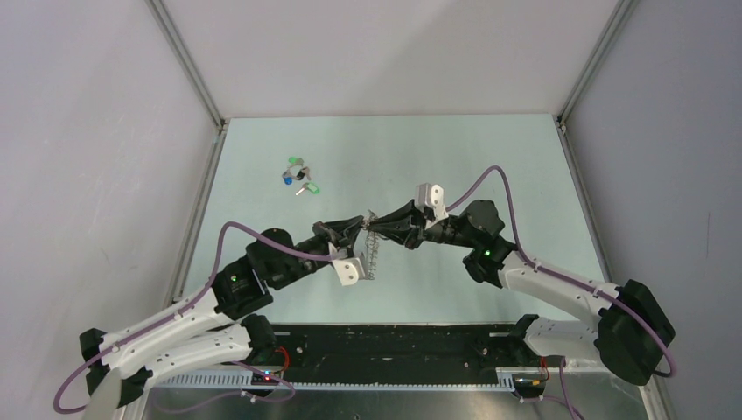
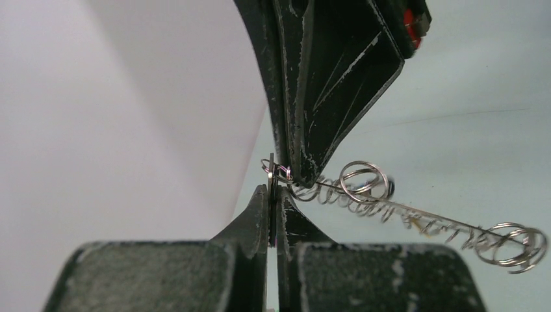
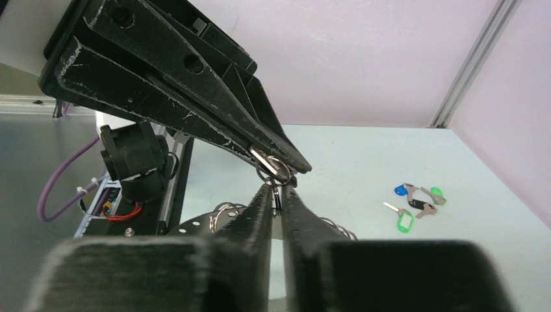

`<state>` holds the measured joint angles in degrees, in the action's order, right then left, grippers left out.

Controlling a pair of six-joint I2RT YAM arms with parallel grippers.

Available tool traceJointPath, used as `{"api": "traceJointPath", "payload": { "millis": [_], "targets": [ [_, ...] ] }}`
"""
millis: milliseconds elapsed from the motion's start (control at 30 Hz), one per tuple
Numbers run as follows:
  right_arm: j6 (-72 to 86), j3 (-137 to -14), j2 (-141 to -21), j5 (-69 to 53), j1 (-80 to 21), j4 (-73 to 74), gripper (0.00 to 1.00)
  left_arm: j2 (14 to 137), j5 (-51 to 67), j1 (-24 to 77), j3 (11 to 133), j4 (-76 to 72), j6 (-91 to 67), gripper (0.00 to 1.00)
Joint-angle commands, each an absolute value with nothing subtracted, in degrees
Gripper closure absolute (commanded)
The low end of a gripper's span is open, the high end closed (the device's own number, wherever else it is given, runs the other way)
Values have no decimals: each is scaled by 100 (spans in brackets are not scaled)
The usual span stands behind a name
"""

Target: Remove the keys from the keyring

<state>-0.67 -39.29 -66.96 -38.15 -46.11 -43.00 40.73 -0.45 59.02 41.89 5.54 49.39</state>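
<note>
**Item: keyring [image 2: 403, 211].** Flat grey disc fringed with small wire loops [image 2: 360, 179]. It is held off the bench [image 1: 472, 149], about mid-bench, between the two claw tips. In the top view its long axis runs from the pinch point back toward the near edge. It is seen almost edge-on there and in the left wrist view. No key or tag can be made out on it in any view.

**Item: left claw [image 2: 273, 195].** Comes in from the left. Jaws clamped fully together on a thin piece of metal at the rim of the keyring.

**Item: right claw [image 3: 277, 192].** Comes in from the right, nose to nose with the left claw. Jaws drawn narrow, with a small loop of the keyring between the pads. How firmly it bites cannot be told.

**Item: keys [image 3: 416, 201].** Loose cluster on the bench with blue, black and green tags. Far and left of the claws, well apart from the keyring, nearer the left arm.

**Governing relation.** Both claws meet at one spot on the rim, and the disc trails away from both toward the near side. Judgement: any parting pull would run left–right, across the disc's long axis. With both grips so close together on thin wire, a loop could slip out.
</note>
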Motion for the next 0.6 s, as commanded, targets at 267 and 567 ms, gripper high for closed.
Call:
{"api": "traceJointPath", "payload": {
  "millis": [267, 567],
  "targets": [
    [-212, -4189, -6014, -3601, -4611, -3668, 100, 3982, -243, 5911, 4348, 203, 4914, 100],
    [-32, -4092, -5690, -3483, -4605, -3947, 100, 4061, -128, 5907, 4337, 202, 4914, 100]
  ]
}}
